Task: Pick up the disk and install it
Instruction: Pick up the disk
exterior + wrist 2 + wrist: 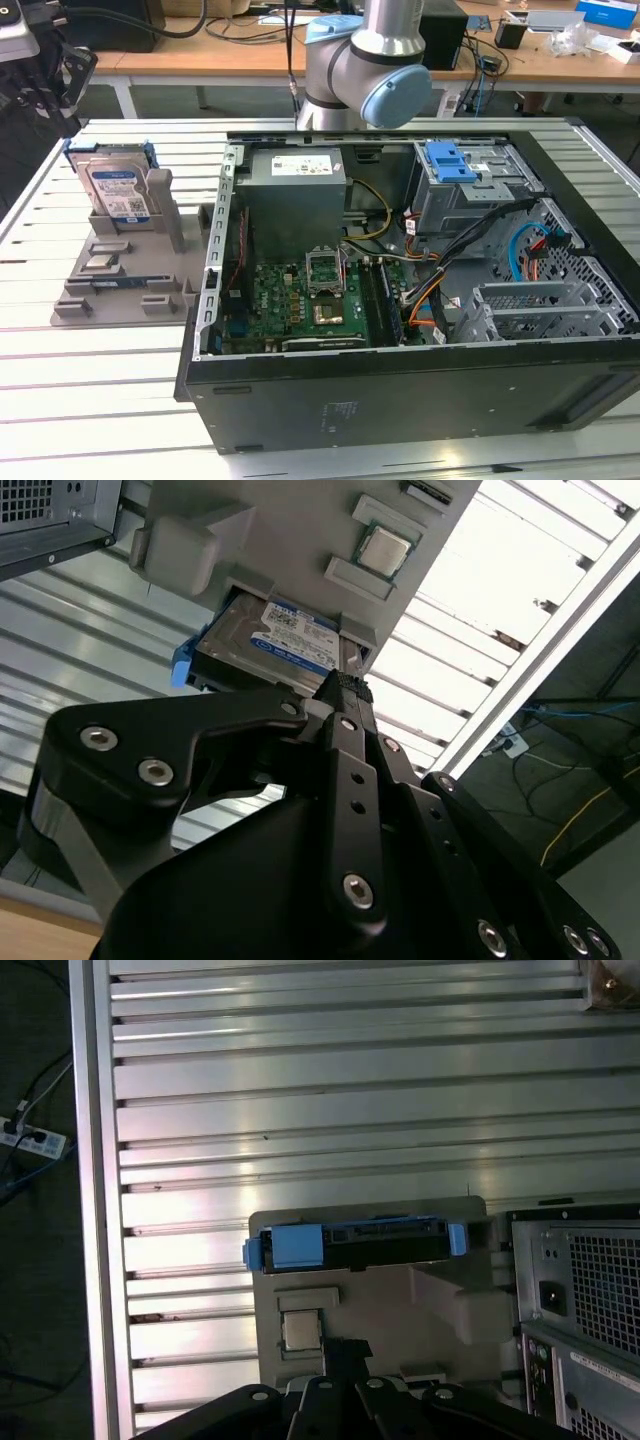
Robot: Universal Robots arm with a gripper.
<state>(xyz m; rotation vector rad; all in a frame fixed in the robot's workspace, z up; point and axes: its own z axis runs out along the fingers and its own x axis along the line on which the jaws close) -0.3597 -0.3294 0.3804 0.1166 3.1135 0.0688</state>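
disk [285,635]: partly hidden behind tool [343,692], second wrist view | arm [365,65]: cut off by exterior view's upper edge

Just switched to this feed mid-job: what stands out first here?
The open computer case dominates the slatted table, its motherboard exposed. At the exterior view's left the disk stands upright in a grey holder, beside the case. The arm rises behind the case.

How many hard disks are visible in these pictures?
1. The disk stands upright in the grey holder, on the exterior view's left of the computer case; more may be hidden inside it.
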